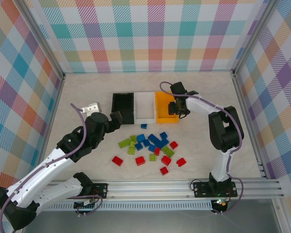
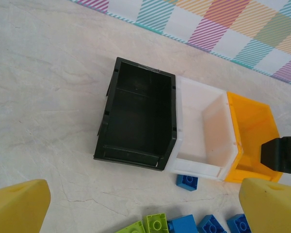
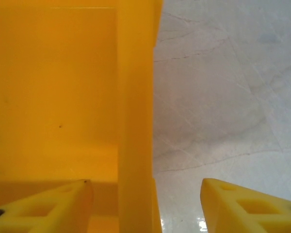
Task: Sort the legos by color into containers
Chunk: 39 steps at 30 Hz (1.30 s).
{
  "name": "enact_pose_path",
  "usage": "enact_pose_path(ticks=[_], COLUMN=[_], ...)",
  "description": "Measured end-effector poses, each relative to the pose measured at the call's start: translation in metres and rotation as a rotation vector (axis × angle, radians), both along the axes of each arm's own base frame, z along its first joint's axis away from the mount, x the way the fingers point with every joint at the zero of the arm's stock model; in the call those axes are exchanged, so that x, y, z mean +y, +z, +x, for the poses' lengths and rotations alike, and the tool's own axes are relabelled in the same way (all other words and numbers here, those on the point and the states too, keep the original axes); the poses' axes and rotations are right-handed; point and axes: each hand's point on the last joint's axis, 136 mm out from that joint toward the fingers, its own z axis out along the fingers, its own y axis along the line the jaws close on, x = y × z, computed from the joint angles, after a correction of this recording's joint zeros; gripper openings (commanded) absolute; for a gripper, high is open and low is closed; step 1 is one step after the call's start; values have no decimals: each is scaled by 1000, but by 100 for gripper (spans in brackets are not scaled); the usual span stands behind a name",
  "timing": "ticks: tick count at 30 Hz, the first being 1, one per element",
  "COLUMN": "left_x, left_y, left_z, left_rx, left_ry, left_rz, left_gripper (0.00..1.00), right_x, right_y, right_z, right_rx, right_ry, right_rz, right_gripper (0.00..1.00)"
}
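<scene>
Red, blue and lime green legos (image 1: 153, 141) lie scattered on the table (image 1: 208, 160), nearer the arm bases than either claw. One blue brick (image 2: 186, 181) sits apart from them, just in front of the white bin (image 1: 144, 107). The black bin (image 1: 122, 104), the white bin and the orange-yellow bin (image 1: 158, 104) stand touching in a row. The right claw (image 3: 144, 183) hangs over the orange-yellow bin's right wall, fingers spread to either side of it, pinching nothing. The left claw (image 2: 144, 204), spread wide and empty, hovers just short of the black bin.
</scene>
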Motion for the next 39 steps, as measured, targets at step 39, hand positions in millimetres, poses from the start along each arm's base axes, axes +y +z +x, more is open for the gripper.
enact_pose_path(ticks=[39], left_x=[8], left_y=[-21], left_z=[-1], left_rx=[76], left_ry=[54], left_rz=[52], left_gripper=[100], right_x=[16], right_y=[-33], right_z=[-196], right_rx=[249], right_ry=[144], right_rz=[10], right_gripper=[62])
